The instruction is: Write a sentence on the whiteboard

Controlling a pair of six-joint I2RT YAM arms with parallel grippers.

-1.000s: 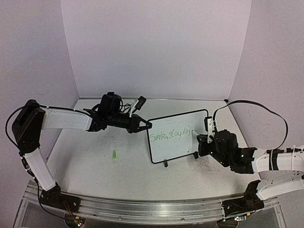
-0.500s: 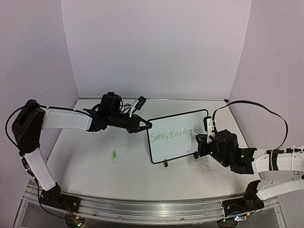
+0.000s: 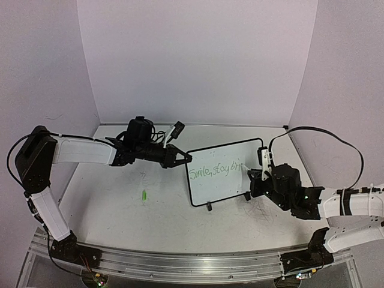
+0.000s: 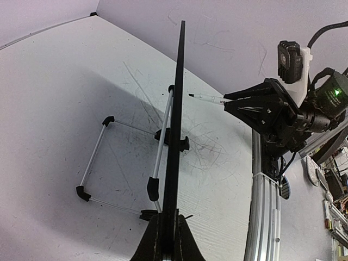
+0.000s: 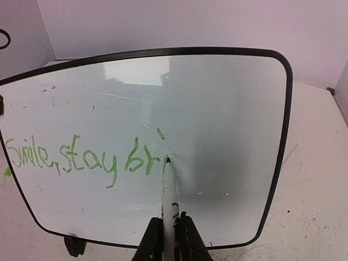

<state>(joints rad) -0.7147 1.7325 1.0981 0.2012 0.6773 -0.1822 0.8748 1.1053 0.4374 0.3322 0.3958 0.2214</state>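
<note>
The whiteboard stands tilted on the table, right of centre. My left gripper is shut on its left edge; in the left wrist view the black frame runs edge-on between that gripper's fingers. My right gripper is shut on a white marker, and the marker's dark tip is just off the board. The sentence is green handwriting reading "Smile, stay bri", with the tip at the end of the last letter. The right part of the board is blank.
A small green cap lies on the table left of the board. The board's wire stand rests behind it. Grey scribbles mark the tabletop. A metal rail runs along the near edge, and walls enclose the table.
</note>
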